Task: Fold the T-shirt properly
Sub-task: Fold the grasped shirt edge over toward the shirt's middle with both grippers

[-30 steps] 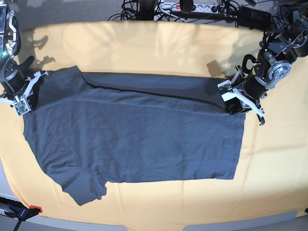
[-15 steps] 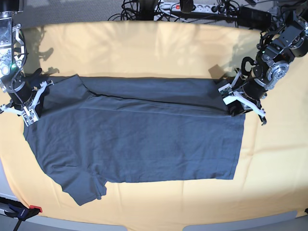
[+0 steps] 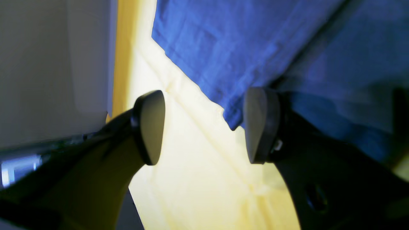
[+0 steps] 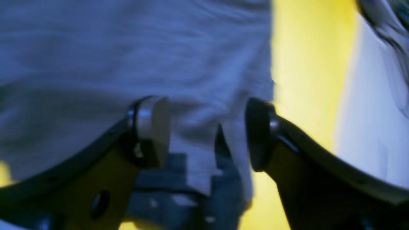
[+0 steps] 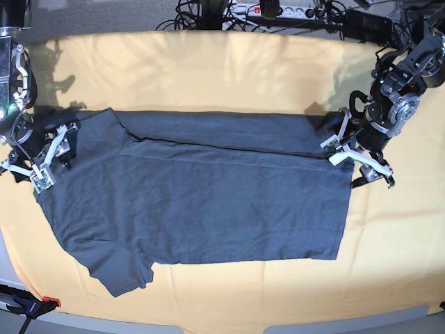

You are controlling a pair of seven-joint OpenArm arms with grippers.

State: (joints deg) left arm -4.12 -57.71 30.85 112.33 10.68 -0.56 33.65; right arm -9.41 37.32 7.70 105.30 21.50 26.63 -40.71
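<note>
A red and black clamp point(image 5: 31, 304) is sitting at the near left corner of the table, at the edge of the yellow cloth point(image 5: 229, 299) that is covering the table.

The T-shirt point(image 5: 201, 202) is lying flat on the yellow cloth, in the middle of the table. It is dark grey and it is lying sideways. One short sleeve point(image 5: 122, 268) is pointing toward the near edge. The far long side is lying folded over onto the body, and the folded edge is making a long line across the shirt.

The right gripper point(image 5: 43, 156) is sitting at the shirt's edge on the left side of the base view. Its two fingers are standing wide apart and nothing is pinched between them. In its wrist view the right gripper point(image 4: 206, 131) is looking down on the shirt, and the cloth is lying under the gap, not squeezed by the pads point(image 4: 258, 134). That view is blurry.

The left gripper point(image 5: 358, 158) is sitting at the shirt's other end, on the right side of the base view. Its fingers are spread wide too and are holding nothing. In its wrist view the left gripper point(image 3: 204, 126) is showing a corner of the shirt just beside one pad point(image 3: 260, 124), with bare yellow cloth between the pads.

Far back, past the table, black cables and a white power strip point(image 5: 278, 10) are lying in a heap.
</note>
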